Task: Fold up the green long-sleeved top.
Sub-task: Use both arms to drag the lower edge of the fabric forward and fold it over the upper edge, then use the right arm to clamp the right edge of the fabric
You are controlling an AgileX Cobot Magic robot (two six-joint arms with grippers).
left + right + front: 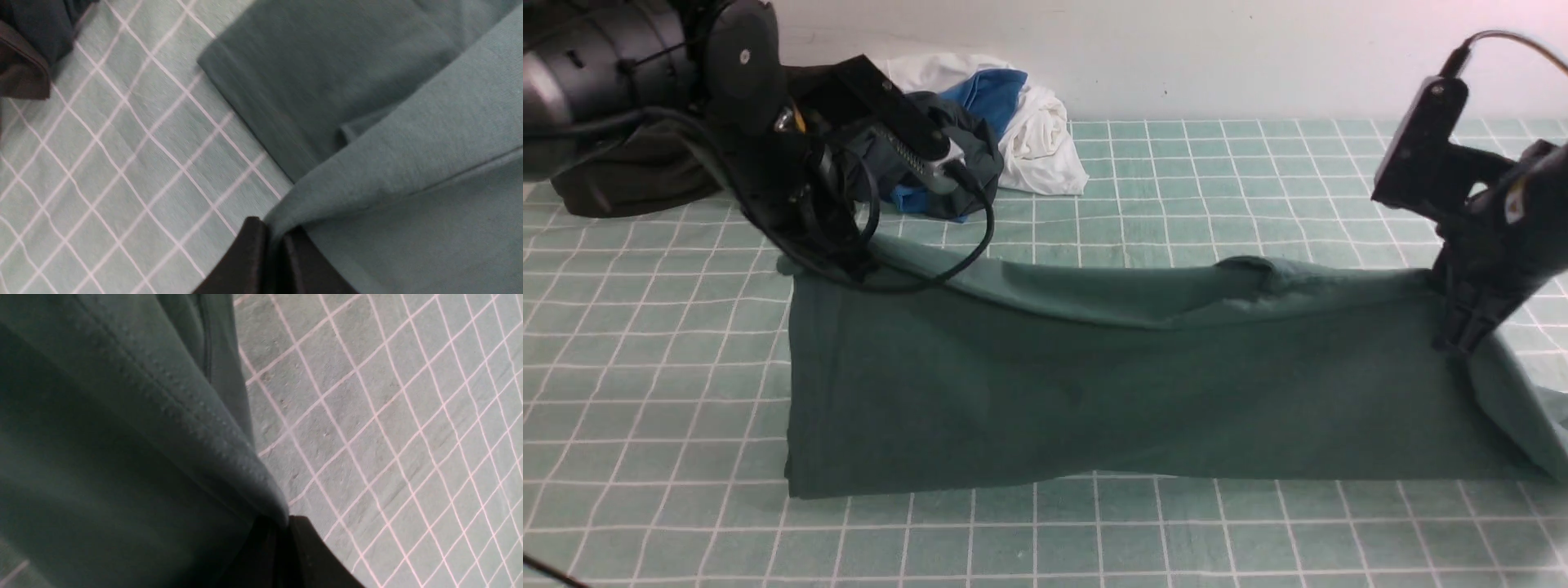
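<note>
We see the green long-sleeved top spread across mid-frame on the checked cloth, white wall behind. Left gripper is clamped on its upper-left edge, right gripper on its right edge. Clothes pile at upper left is partly hidden by the arm. The top's lower-right corner is cut off.

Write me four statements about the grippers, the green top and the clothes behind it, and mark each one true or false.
1. The left gripper is shut on the green long-sleeved top. True.
2. The right gripper hangs open, clear of the top. False: it is shut on the top's edge.
3. The top is bunched into a ball. False: it is spread wide between the two grippers.
4. A white garment lies at the back of the checked cloth. True.
</note>
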